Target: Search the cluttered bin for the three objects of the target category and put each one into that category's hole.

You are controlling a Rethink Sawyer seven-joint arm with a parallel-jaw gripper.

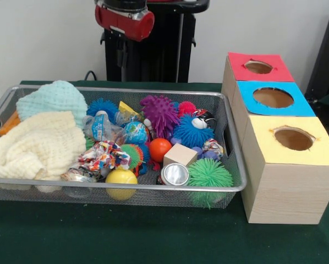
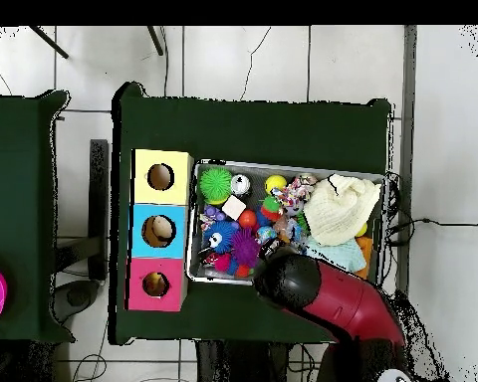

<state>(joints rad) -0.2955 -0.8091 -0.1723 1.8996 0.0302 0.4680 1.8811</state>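
Mesh bin (image 1: pixel 230 144), spiky balls, 3 holes

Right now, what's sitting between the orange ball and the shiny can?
In the front view, a plain wooden block lies between the orange ball and the shiny can, just right of a straight line between them.

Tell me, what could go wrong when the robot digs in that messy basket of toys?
The cream cloth and mint cloth cover one end of the mesh bin, so toys could be hidden underneath. The spiky balls, like the green one, sit packed against the wooden block and orange ball, so a grab might catch the wrong thing.
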